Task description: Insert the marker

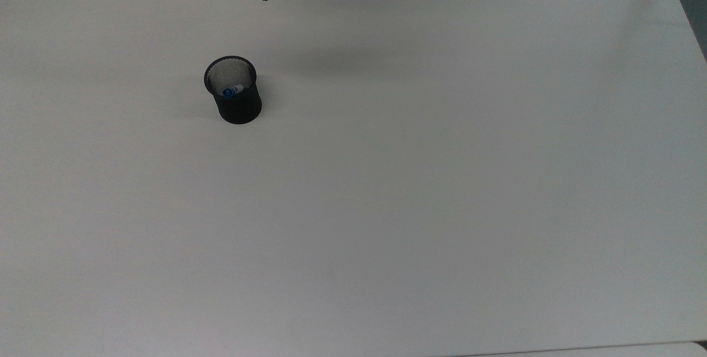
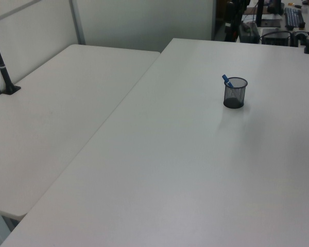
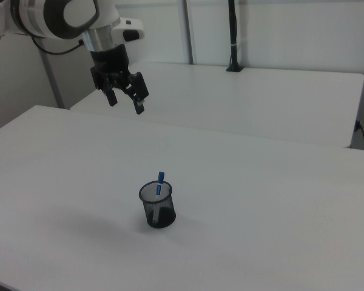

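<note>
Your marker (image 3: 160, 184) already stands tilted in the cup (image 3: 157, 207); the fingers (image 3: 139, 106), spread and empty, hang high above the tabletop (image 3: 279, 200), well away.

Marker (image 1: 232, 91) in cup (image 1: 238, 107) on table (image 1: 420, 180)

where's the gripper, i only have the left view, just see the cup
Observer: In the right view the gripper hangs high above the table, well clear of the cup.
Operator: holding anything
Observer: No, its fingers are spread open with nothing between them.
Operator: marker in all the way
Observer: The top view shows the marker inside the cup, leaning on the rim.
</note>
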